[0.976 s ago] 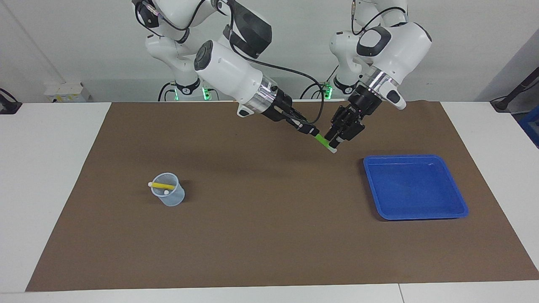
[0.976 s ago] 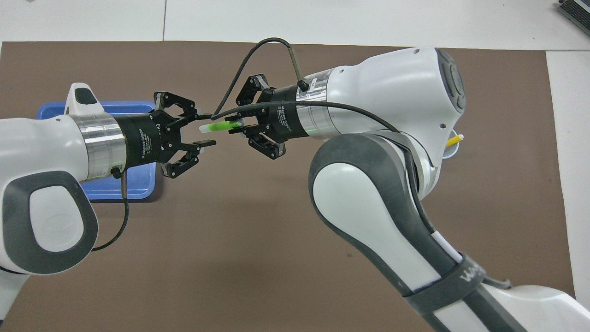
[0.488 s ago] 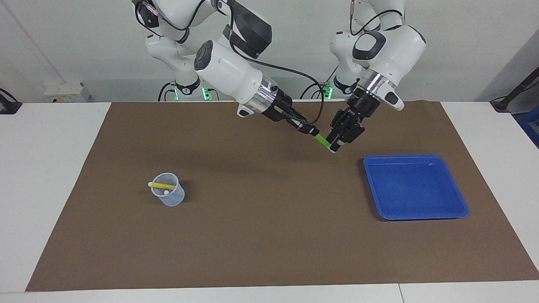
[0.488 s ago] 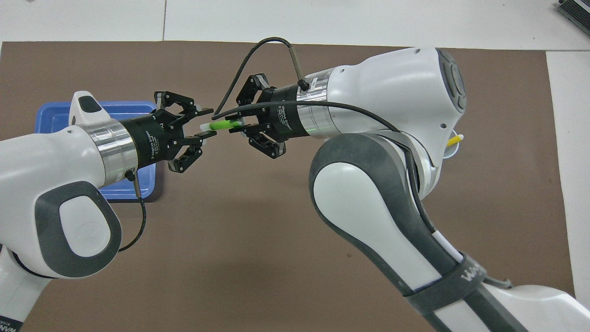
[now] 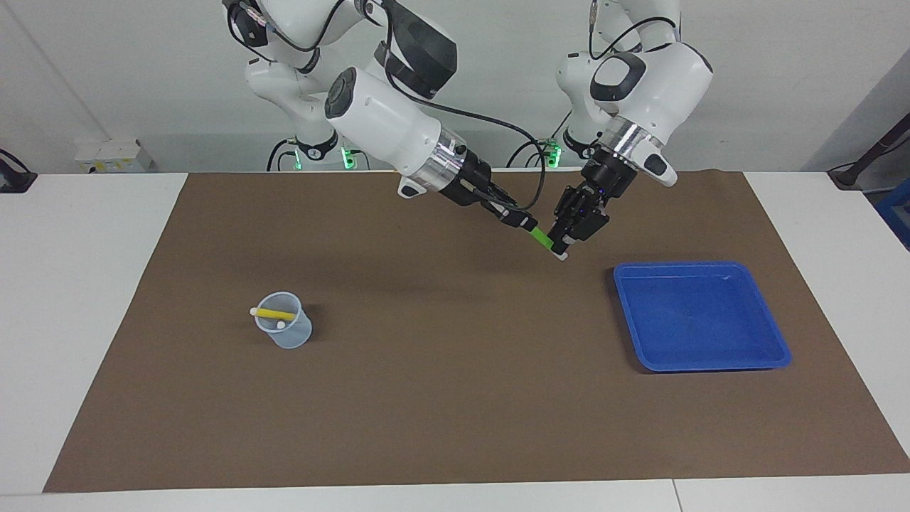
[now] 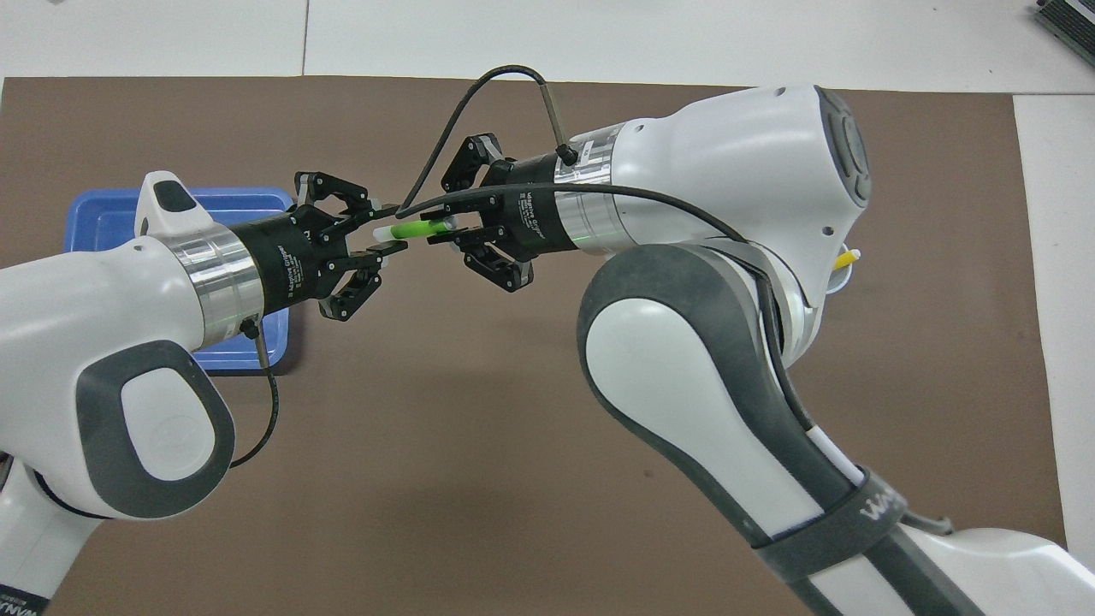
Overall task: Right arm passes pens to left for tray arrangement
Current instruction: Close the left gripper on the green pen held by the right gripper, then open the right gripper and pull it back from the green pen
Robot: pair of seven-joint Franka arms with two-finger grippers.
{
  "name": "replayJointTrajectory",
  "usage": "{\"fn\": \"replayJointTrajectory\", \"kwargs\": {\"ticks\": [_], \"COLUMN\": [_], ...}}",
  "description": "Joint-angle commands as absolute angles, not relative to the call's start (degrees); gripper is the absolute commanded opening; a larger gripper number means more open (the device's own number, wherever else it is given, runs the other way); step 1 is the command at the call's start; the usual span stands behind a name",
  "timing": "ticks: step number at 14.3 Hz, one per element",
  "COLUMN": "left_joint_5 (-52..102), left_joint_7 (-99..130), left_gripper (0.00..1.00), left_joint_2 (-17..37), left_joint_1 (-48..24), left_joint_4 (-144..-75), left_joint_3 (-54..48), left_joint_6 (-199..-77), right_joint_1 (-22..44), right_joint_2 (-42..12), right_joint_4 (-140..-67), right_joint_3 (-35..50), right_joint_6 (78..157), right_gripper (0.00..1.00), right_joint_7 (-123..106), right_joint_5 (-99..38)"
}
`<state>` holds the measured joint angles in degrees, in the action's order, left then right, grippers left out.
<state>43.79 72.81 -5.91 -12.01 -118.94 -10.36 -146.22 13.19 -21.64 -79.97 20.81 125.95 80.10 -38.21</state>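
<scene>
Mid-air handover of the green pen [image 5: 544, 237]. The right gripper [image 5: 527, 225] has its fingertips clamped on the upper part of the green barrel; the left gripper [image 5: 563, 249] has its fingertips around the pen's whitish lower end, though whether they are fully pressed on it cannot be told. Both grippers hang above the brown mat [image 5: 455, 398], over a spot beside the tray [image 5: 771, 359], on the cup's side of it, toward the left arm's end of the table. To do this step well, the left fingertips should likely seat squarely across the barrel — not on the very tip — and grip firmly before the right fingertips part; the right arm should then draw back along the pen's axis, so that the pen is not levered sideways. The tray lies bare on the mat. A yellow pen [image 5: 274, 313] rests across the mouth of the translucent cup [image 5: 288, 334], toward the right arm's end — the purple pen is not visible.
</scene>
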Motion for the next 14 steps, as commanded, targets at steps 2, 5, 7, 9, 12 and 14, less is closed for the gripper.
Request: {"fn": "replayJointTrajectory", "kwargs": {"ticks": [2, 5, 7, 9, 12, 14], "left_joint_5": [44.9, 45.9, 45.9, 45.9, 45.8, 45.6], "left_joint_7": [72.8, 72.8, 70.9, 63.3, 54.5, 53.0], "left_gripper": [0.0, 0.0, 0.0, 0.0, 0.0, 0.0], "left_joint_2": [-6.0, -6.2, -6.7, -7.0, -8.2, -8.3], "left_joint_1": [-14.7, -14.7, -13.5, -9.6, -6.4, -5.8], "left_joint_4": [-119.7, -119.3, -118.9, -118.5, -118.6, -118.6], "left_joint_3": [-9.7, -9.7, -8.8, -8.7, -8.4, -8.3], "left_joint_6": [-148.7, -147.4, -143.6, -137.6, -130.6, -129.1], "right_joint_1": [13.0, 13.0, 13.0, 12.9, 13.2, 12.4], "right_joint_2": [-22.0, -21.9, -21.9, -21.9, -21.5, -21.2], "right_joint_4": [-79.3, -79.3, -79.3, -79.3, -79.4, -79.3], "right_joint_3": [21.3, 21.3, 21.3, 21.3, 21.2, 21.2], "right_joint_6": [125.2, 125.2, 125.2, 125.2, 123.6, 118.3], "right_gripper": [0.0, 0.0, 0.0, 0.0, 1.0, 1.0], "right_joint_7": [80.4, 80.4, 80.5, 80.4, 77.8, 72.9], "right_joint_5": [-38.8, -38.8, -38.8, -38.8, -37.3, -34.6]}}
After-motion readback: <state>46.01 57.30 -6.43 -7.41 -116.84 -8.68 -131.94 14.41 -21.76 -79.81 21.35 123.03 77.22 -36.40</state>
